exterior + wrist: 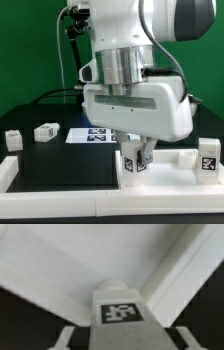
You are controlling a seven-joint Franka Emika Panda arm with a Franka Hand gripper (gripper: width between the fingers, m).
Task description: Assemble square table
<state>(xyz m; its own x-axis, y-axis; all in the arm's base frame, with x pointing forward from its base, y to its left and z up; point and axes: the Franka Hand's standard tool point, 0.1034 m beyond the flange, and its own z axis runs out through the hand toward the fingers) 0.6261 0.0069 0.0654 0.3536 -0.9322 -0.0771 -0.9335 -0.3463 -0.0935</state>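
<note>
In the wrist view the gripper (120, 337) has its two fingers (66, 336) drawn in against the sides of a short white leg (121, 294). The leg runs away from the camera with a black-and-white tag facing it and a rounded far end. Past that end lies a broad flat white surface (60, 258), apparently the square panel, with raised white edges on two sides. Whether the leg touches it cannot be told. In the exterior view a plain white bar (10, 172) lies nearest, at the front of the black table (60, 155) on the exterior view's left. Just behind the front edge the gripper (135, 157) reaches straight down and pinches the tagged leg (132, 166), which stands upright. To the exterior view's right of it lies a low white part (178, 158). That is the panel, not another bar. A white tagged block (208, 157) stands at its far right end. Farther back, on the exterior view's left, a second leg (14, 140) and a third leg (45, 130) lie loose and apart on the table. The marker board (97, 135) lies flat beside the third leg, partly hidden by the arm.
</note>
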